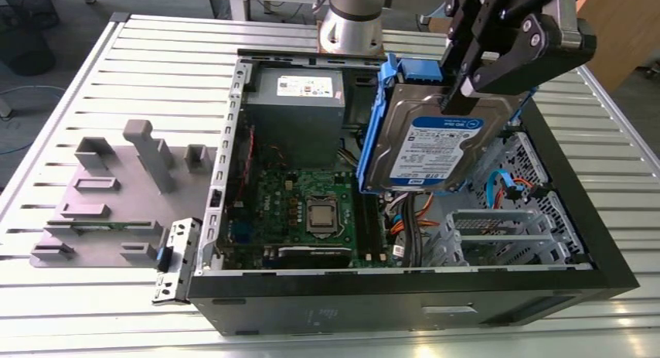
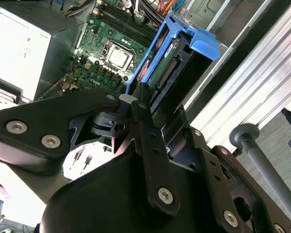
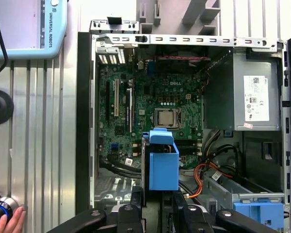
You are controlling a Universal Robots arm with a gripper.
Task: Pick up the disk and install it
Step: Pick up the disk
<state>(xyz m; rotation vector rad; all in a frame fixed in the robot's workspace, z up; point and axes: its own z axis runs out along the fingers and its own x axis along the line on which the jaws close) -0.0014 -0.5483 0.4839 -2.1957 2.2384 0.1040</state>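
Observation:
The disk (image 1: pixel 443 149) is a silver hard drive with a white-and-blue label and a blue bracket round its edges. It hangs on edge, tilted, above the open computer case (image 1: pixel 413 304), over the side at the exterior view's right. My gripper (image 1: pixel 464 101) is shut on its upper edge, black fingers on either face. In the second wrist view the fingers (image 2: pixel 141 104) clamp the disk (image 2: pixel 179 48) edge-on. In the first wrist view the disk (image 3: pixel 163 165) hangs over the motherboard (image 3: pixel 150 116), just beyond the gripper (image 3: pixel 157 206).
Inside the case sit a grey power-supply box (image 1: pixel 294 103), the motherboard (image 1: pixel 309 207), coloured cables and a metal drive bay (image 1: pixel 495 234) with a blue caddy (image 3: pixel 259 213). A grey fixture (image 1: pixel 113 196) stands on the slatted table. A hand (image 3: pixel 9 221) and a pendant (image 3: pixel 24 29) lie beside the case.

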